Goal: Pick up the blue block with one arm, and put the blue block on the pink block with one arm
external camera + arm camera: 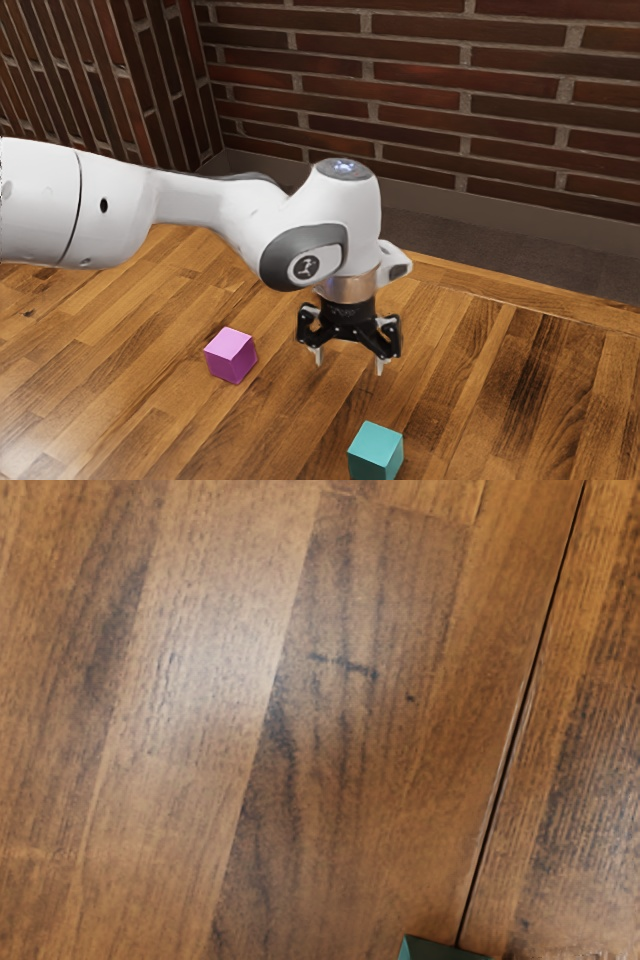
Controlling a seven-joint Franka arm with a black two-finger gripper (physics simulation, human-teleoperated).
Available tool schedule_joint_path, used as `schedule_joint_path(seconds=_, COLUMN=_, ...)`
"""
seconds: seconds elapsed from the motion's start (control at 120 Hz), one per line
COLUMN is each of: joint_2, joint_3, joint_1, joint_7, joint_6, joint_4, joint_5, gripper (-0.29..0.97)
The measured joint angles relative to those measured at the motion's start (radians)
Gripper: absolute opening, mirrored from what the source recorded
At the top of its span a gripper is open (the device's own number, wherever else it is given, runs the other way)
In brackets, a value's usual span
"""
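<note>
Exterior view first: the white arm (150, 205) comes in from the exterior view's left and bends down over the wooden table (520, 360), well inside its far edge. The black gripper (348, 365) points straight down at the boards, its jaws spread wide with nothing between them, and its two pale fingertips (318, 358) hang a little above the wood.

The blue block (376, 450), more teal than blue in this light, sits flat on the table on the side of the gripper away from the far edge, and slightly toward the exterior view's right. It lies clear of both fingers, outside the gap between the jaws, and nothing touches it.

The pink block (231, 354) rests on the table toward the exterior view's left of the gripper, near it but apart, at about the same distance from the far edge as the fingertips. The two blocks stand well apart from each other. A brick wall (420, 90) rises behind the table.

Wrist view next: bare table planks (300, 730) lie straight under the hand, with a dark seam (520, 720) between two boards. A small dark teal corner of the blue block (440, 948) peeks in beside that seam, off to one side of the spot below the hand rather than under it
</note>
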Motion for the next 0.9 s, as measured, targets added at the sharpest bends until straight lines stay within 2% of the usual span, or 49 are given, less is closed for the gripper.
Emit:
schedule_joint_path(seconds=0.033, joint_2=-0.071, joint_3=-0.011, joint_1=0.003, joint_7=0.066, joint_6=0.050, joint_4=-0.111, joint_5=-0.016, gripper=0.68)
schedule_joint_path(seconds=0.092, joint_2=-0.263, joint_3=-0.053, joint_1=0.009, joint_7=0.161, joint_6=0.124, joint_4=-0.308, joint_5=-0.013, gripper=0.68)
schedule_joint_path(seconds=0.15, joint_2=-0.321, joint_3=-0.071, joint_1=-0.001, joint_7=0.246, joint_6=0.179, joint_4=-0.373, joint_5=-0.006, gripper=0.68)
schedule_joint_path(seconds=0.233, joint_2=-0.238, joint_3=-0.080, joint_1=0.009, joint_7=0.353, joint_6=0.237, joint_4=-0.330, joint_5=-0.009, gripper=0.68)
schedule_joint_path(seconds=0.308, joint_2=-0.102, joint_3=-0.092, joint_1=0.018, joint_7=0.439, joint_6=0.272, joint_4=-0.211, joint_5=-0.035, gripper=0.68)
schedule_joint_path(seconds=0.375, joint_2=-0.042, joint_3=-0.103, joint_1=0.015, joint_7=0.505, joint_6=0.294, joint_4=-0.154, joint_5=-0.069, gripper=0.68)
schedule_joint_path(seconds=0.483, joint_2=-0.020, joint_3=-0.107, joint_1=0.013, joint_7=0.575, joint_6=0.318, joint_4=-0.137, joint_5=-0.141, gripper=0.68)
schedule_joint_path(seconds=0.575, joint_2=-0.013, joint_3=-0.104, joint_1=0.019, joint_7=0.588, joint_6=0.329, joint_4=-0.152, joint_5=-0.176, gripper=0.68)
schedule_joint_path(seconds=0.9, joint_2=0.024, joint_3=-0.100, joint_1=0.040, joint_7=0.602, joint_6=0.345, joint_4=-0.178, joint_5=-0.207, gripper=0.68)
